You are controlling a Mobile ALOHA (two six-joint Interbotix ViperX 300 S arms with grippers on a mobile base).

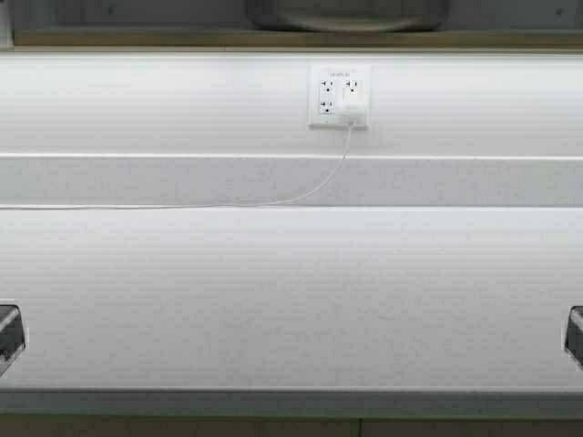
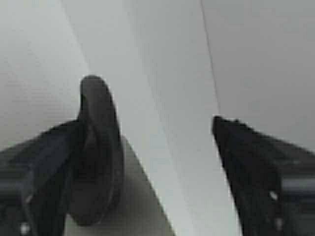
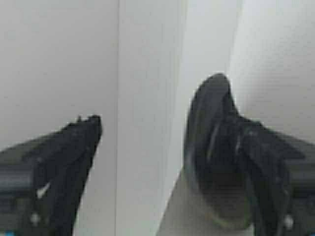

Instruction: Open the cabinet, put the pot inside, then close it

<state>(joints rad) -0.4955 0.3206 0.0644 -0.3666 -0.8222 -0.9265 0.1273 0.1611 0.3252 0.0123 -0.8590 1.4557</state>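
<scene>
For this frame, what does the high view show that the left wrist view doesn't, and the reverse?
Only the high view shows the wall outlet with a white plug and cable trailing left, the white countertop, the underside of the pot at the top edge, and slivers of both arms at the side edges. Only the left wrist view shows the left end effector, open and holding nothing, close to pale surfaces. Both share plain white surroundings; only the high view shows a strip of the cabinet doors.

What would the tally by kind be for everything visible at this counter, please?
Outlet: 1
Charger: 1
Cable: 1
Pot: 1
End effectors: 2, left and right, both open
Total: 6
</scene>
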